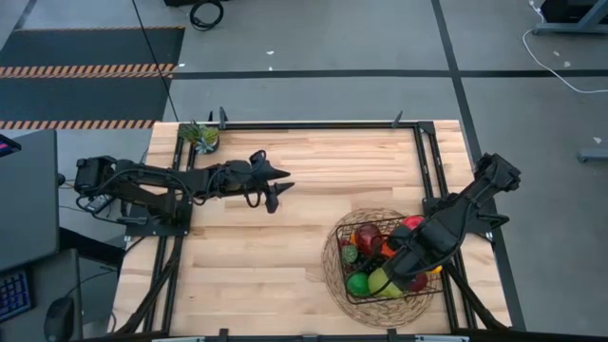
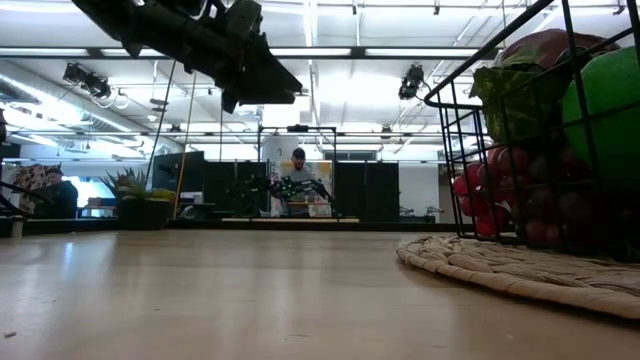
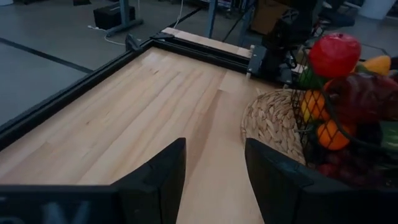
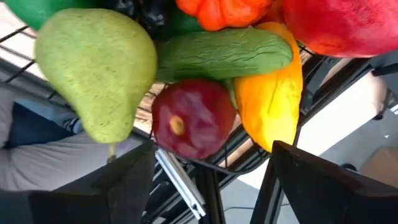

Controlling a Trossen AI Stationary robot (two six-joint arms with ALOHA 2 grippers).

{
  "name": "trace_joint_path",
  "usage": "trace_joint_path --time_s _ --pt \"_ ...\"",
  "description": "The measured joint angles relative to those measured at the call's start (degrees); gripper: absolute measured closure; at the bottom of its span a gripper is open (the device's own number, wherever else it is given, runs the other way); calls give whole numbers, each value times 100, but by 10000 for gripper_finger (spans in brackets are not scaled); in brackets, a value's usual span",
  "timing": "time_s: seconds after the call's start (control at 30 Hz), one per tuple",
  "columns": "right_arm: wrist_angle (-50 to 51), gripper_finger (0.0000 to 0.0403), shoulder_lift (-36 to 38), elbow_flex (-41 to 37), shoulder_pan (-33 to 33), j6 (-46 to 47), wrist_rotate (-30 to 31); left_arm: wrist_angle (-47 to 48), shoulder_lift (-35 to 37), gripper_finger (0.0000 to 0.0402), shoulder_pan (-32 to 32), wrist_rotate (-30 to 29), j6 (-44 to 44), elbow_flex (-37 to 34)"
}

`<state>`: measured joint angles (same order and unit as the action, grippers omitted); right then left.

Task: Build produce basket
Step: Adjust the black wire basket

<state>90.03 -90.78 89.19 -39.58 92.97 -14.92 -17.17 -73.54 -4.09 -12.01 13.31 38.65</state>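
Light wood table carries a round mat (image 1: 334,249) near its right front corner, with the basket (image 1: 353,291) on it, piled with produce (image 1: 369,237). Right gripper (image 1: 403,264) hangs just over the pile, fingers spread and empty; a plum (image 4: 193,118) sits directly ahead between them. Left gripper (image 1: 276,182), part open and empty, waits well apart toward the left edge.

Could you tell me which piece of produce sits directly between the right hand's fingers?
The dark red round fruit, just beyond the open right hand, flanked by the green pear and a yellow piece.
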Motion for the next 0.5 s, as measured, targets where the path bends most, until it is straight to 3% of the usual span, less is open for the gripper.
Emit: trace_joint_path --time_s 0.27,0.5 --pt "-94 80 2 -136 -431 689 -369 -2 -1 230 255 5 1 0" --pt "-1013 91 -6 -138 -943 937 -447 -3 0 230 419 4 3 0"
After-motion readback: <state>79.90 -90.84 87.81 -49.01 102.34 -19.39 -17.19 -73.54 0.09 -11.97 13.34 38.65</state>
